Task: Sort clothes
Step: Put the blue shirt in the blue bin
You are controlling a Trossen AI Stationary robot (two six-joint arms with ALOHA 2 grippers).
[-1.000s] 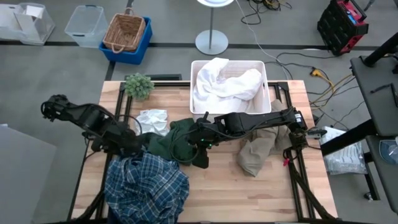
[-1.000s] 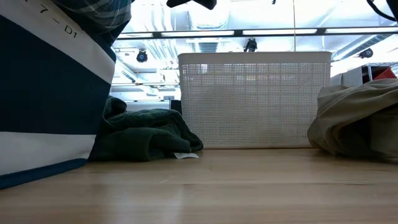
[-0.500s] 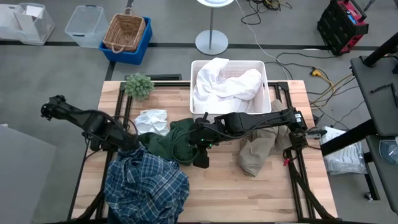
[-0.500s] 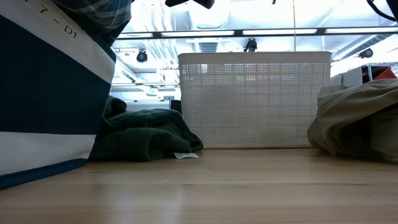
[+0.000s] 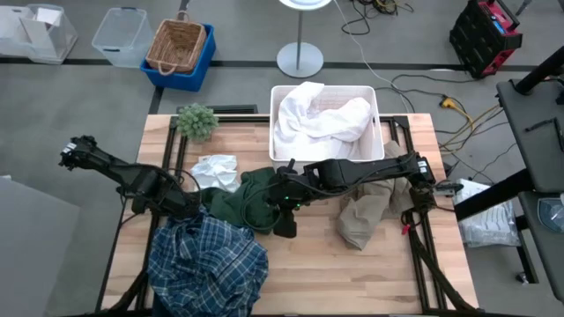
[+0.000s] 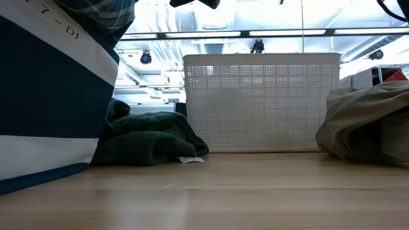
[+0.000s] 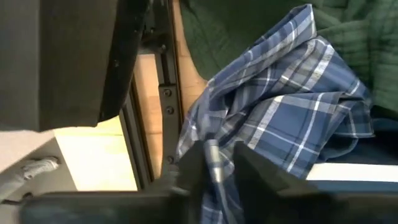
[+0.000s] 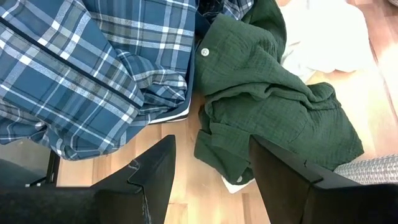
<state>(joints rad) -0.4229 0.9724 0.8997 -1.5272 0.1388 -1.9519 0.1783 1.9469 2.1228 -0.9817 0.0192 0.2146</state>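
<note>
Wooden planks of the bench (image 5: 308, 264) carry everything I work among. Nearest the front edge, my left pincer (image 7: 213, 163) is clenched on a fold of the crumpled blue-and-white plaid shirt (image 5: 207, 262), which spreads over the bench's front left corner. Beside it, my right pincer (image 8: 211, 165) hangs released, fingers spread, over the rumpled dark green shirt (image 5: 251, 198) at mid-bench. A khaki tan garment (image 5: 361, 216) lies bunched to the right. A small white cloth (image 5: 216, 169) sits just behind the green shirt. Farther back stands the white perforated plastic bin (image 5: 374, 132), heaped with white fabric (image 5: 317, 119), and a small green leafy plant (image 5: 196, 121) at the back left.
</note>
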